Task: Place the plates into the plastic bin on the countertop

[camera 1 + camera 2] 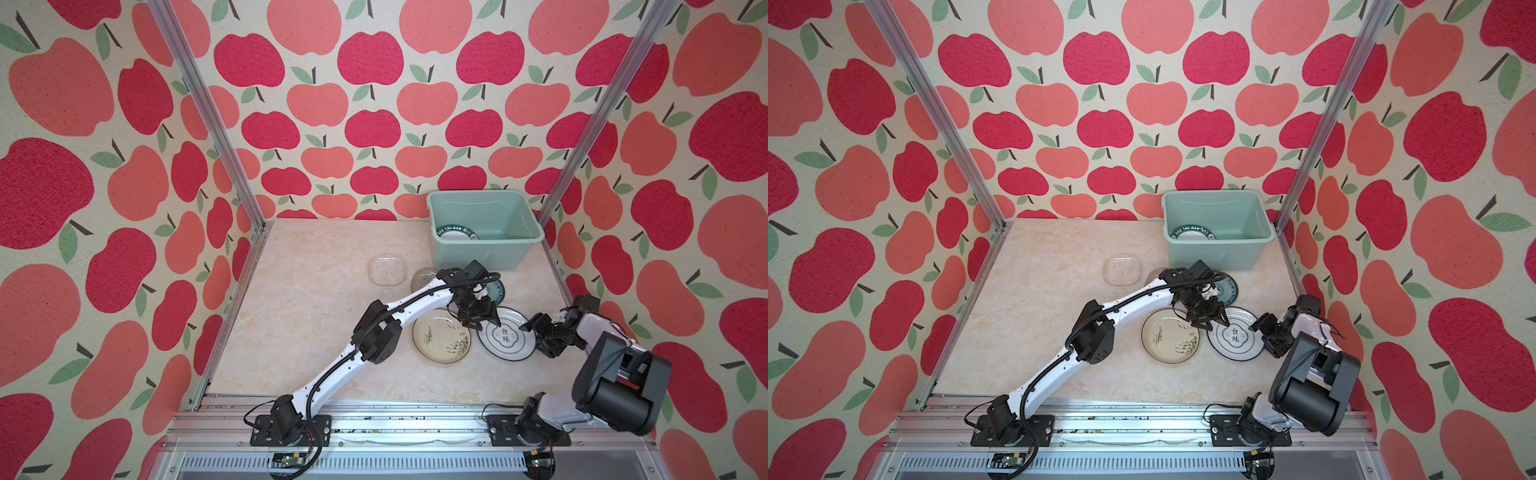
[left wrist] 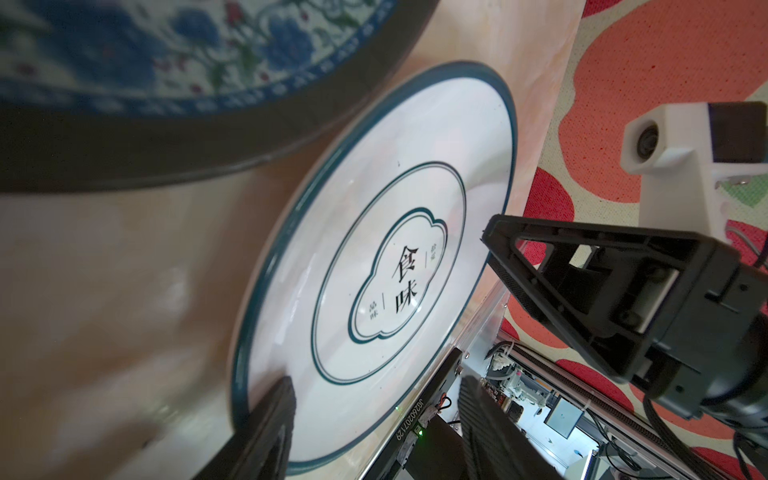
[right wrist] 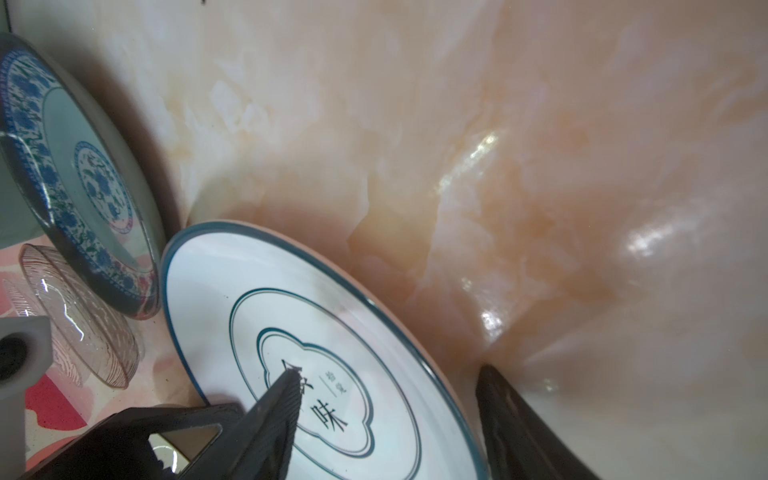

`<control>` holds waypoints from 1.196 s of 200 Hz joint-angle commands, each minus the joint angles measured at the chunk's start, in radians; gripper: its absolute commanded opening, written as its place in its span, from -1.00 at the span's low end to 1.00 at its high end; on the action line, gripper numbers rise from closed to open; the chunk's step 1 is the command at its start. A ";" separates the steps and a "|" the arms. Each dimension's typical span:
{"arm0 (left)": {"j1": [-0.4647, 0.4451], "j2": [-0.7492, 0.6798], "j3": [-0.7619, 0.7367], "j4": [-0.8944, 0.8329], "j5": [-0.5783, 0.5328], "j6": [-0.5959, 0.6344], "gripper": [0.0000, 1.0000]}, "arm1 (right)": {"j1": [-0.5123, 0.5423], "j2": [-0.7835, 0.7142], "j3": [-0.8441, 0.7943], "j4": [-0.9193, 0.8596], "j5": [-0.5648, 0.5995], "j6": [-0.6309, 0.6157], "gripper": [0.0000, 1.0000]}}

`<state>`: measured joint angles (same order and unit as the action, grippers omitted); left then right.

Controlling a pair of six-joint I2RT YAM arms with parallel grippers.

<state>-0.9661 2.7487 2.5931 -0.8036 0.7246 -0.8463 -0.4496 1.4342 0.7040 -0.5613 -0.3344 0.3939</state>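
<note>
The white plate (image 1: 506,334) lies flat near the right edge of the worktop (image 1: 311,311), my left gripper (image 1: 485,325) and right gripper (image 3: 388,371) both open over its rim; I'd pinch firmly, then lift level toward the plastic bin (image 1: 482,255).

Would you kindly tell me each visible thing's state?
plastic bin: upright, holding one lettered-rim plate.
white plate: flat on countertop, between both grippers.
cream plate: flat on countertop.
teal plate: partly under left arm.
glass dishes: on countertop.
left gripper: open over white plate's rim.
right gripper: open, straddling that rim.
</note>
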 commanded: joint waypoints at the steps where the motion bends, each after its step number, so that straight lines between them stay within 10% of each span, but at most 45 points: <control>1: 0.008 -0.046 0.016 -0.070 -0.096 0.037 0.32 | 0.014 0.047 -0.027 -0.043 0.034 -0.018 0.40; 239: 0.029 -0.091 -0.062 -0.076 -0.187 0.039 0.37 | 0.013 0.042 -0.044 -0.015 -0.122 -0.100 0.39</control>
<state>-0.9421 2.6537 2.5378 -0.8864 0.5232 -0.7948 -0.4454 1.4570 0.7082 -0.5583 -0.4217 0.3222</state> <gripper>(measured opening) 0.685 0.697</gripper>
